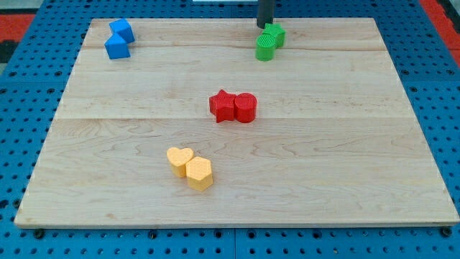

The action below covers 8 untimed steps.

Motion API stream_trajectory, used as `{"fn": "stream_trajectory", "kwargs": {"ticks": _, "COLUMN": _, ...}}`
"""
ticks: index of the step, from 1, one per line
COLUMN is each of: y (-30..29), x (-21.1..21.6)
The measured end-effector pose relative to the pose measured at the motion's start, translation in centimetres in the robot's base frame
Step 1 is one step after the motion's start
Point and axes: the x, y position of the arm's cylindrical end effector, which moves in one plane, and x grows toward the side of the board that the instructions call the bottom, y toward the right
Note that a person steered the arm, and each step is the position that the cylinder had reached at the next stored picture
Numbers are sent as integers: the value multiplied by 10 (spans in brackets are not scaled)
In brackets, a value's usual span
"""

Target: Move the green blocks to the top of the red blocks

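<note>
At the view's top left two blue blocks (118,39), angular in shape, sit touching near the corner of the wooden board (359,180). Lower and nearer the middle, a yellow heart (179,159) and a yellow hexagon (199,173) lie pressed together. At the board's centre a red star (223,106) and a red cylinder (246,108) touch side by side. Toward the view's top right stand the green blocks (269,40), two pieces touching, their exact shapes hard to make out. My tip (265,26) is at the top edge, just above and behind them, seemingly touching or nearly so. There is no claw here, only a bare rod, so nothing is grasped or released. I judge the green pieces light, rigid and apt to slide or spin on the smooth wood; pushing squarely on their far side should keep the pair together. No containers are in view.
</note>
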Motion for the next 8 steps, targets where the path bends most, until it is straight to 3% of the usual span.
{"fn": "stream_trajectory", "kwargs": {"ticks": 2, "y": 48, "x": -8}}
{"fn": "stream_trajectory", "kwargs": {"ticks": 5, "y": -32, "x": 43}}
{"fn": "stream_trajectory", "kwargs": {"ticks": 8, "y": -35, "x": 84}}
